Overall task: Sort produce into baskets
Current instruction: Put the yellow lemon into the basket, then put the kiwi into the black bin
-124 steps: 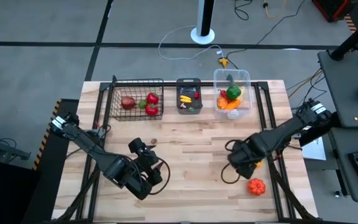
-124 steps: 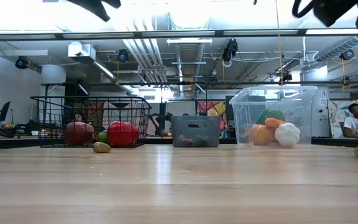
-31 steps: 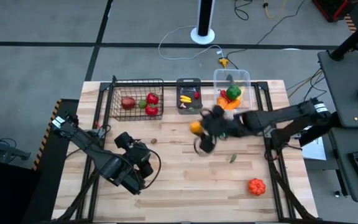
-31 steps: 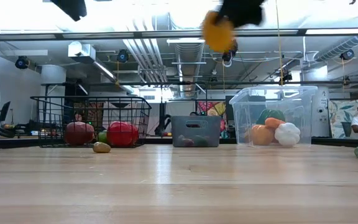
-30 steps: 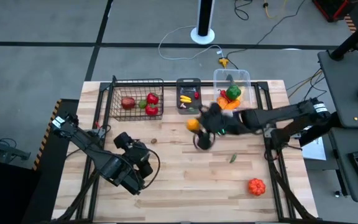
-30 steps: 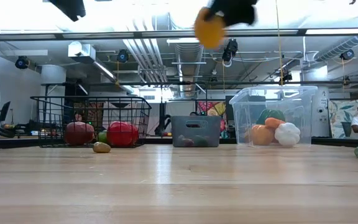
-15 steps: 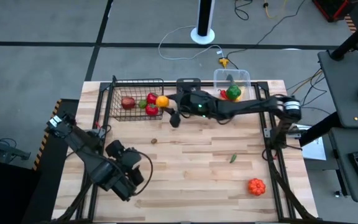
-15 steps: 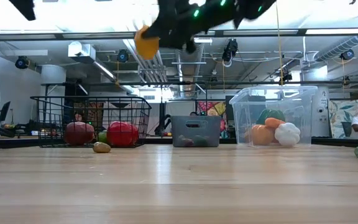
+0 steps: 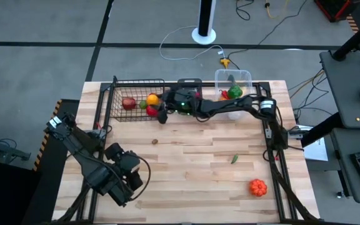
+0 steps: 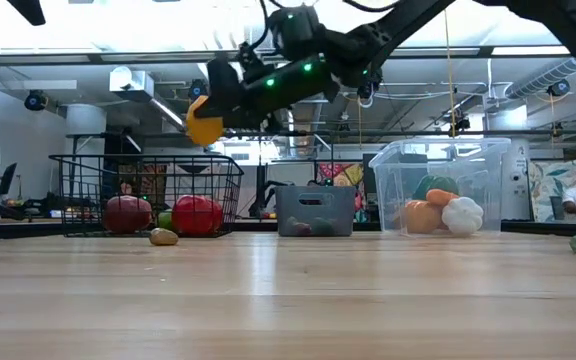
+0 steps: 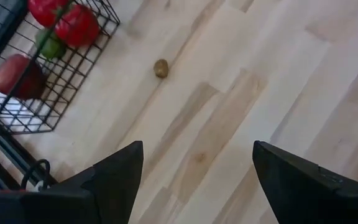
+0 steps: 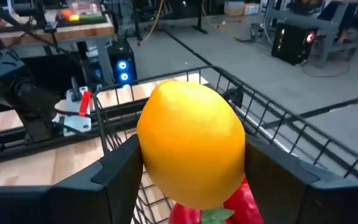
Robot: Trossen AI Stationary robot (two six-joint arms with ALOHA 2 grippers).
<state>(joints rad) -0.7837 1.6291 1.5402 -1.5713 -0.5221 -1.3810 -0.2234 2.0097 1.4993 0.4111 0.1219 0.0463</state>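
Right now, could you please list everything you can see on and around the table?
wire basket: one, black, table's far left
basket produce: dark red fruit, red peppers, small green piece
grey bin: one, far middle, partly hidden by the right arm
clear tub: one, far right; green, orange, white produce inside
small brown piece: one, on the table near the wire basket
green piece: one, right of centre
red-orange pepper: one, near right
orange fruit: one, held above the wire basket
left end effector: open, near left, holding nothing
right end effector: gripping the orange fruit
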